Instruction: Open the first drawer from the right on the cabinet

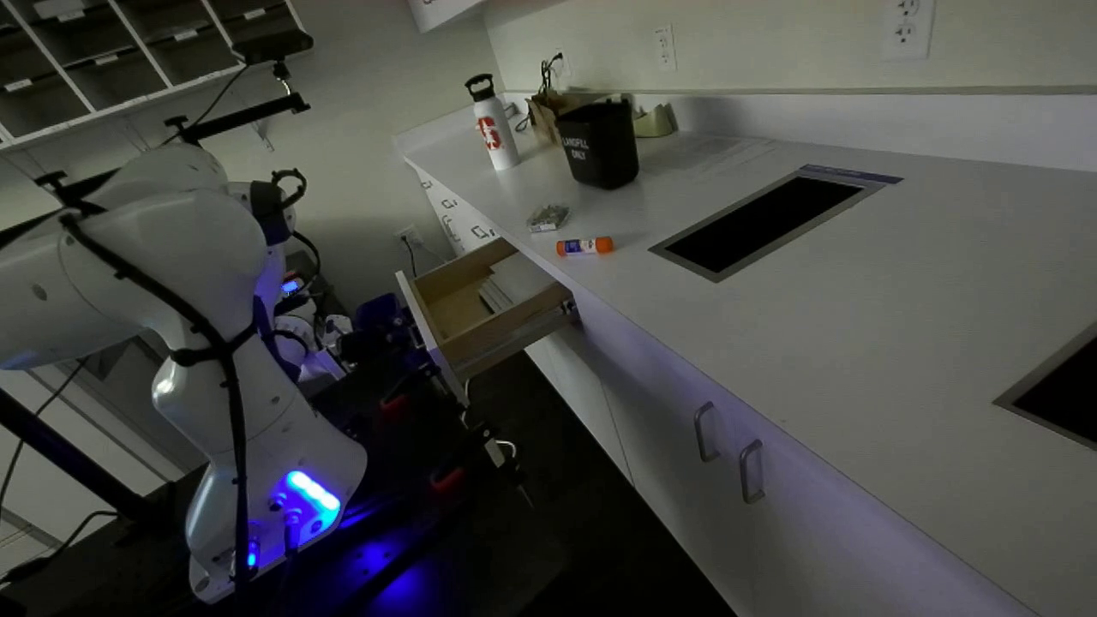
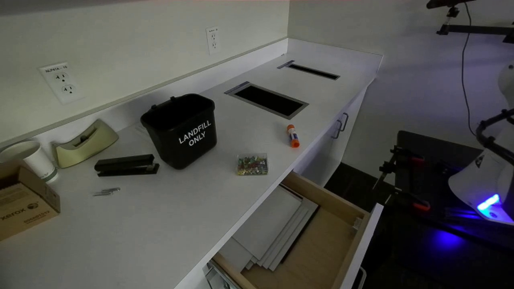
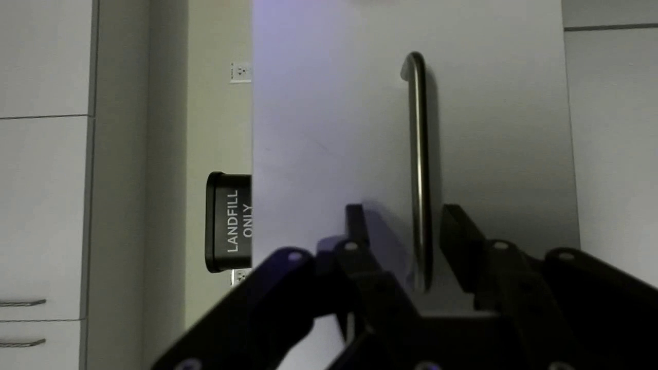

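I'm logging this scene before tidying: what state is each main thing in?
Drawer: open, pale panels inside
Pincer: open, not clamped on the drawer handle
Lower cabinet doors: shut
LANDFILL ONLY bin: upright, open-topped
Bottle: upright, capped
Glue stick: lying down, apparently capped
Small clear box: lying flat; open or shut unclear
Stapler: resting on its base
Robot base light: lit blue

A rounded white arm (image 1: pixel 193 240) bears a strapped black cable (image 1: pixel 237 428), blue base light (image 1: pixel 313 490) and screw-dotted black jaws.
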`<control>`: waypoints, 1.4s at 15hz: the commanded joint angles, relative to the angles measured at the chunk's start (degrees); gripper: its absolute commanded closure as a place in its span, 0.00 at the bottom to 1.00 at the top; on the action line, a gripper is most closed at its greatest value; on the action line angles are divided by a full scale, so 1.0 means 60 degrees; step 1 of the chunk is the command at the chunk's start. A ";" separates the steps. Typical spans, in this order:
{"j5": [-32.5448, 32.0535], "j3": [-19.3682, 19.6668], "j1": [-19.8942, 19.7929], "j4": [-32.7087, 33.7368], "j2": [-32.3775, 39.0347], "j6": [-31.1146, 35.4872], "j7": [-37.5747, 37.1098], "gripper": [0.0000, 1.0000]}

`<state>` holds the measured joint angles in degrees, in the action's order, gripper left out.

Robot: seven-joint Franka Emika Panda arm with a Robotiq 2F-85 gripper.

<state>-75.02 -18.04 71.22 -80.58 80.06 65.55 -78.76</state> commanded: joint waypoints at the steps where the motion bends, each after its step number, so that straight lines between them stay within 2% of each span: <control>1: 0.0646 -0.0366 -0.0231 -0.0995 -0.1287 0.0596 0.0133 0.27; 4: 0.0923 -0.0776 -0.0480 -0.2236 -0.2648 0.1424 0.0318 0.05; 5: 0.1006 -0.0891 -0.0575 -0.2630 -0.3097 0.1723 0.0379 0.00; 9: 0.1476 -0.1251 -0.0919 -0.4184 -0.4935 0.2783 0.0281 0.00; 13: 0.1611 -0.1291 -0.1500 -0.5884 -0.6868 0.4146 0.0188 0.00; 16: 0.1900 -0.1317 -0.2064 -0.7188 -0.8362 0.5009 0.0036 0.00; 17: 0.1947 -0.1570 -0.2481 -0.7647 -0.8856 0.5145 -0.0083 0.00; 21: 0.2934 -0.1978 -0.3401 -0.9073 -1.0849 0.5492 -0.0379 0.00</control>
<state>-61.80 -27.63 54.91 -126.02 26.10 95.11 -79.56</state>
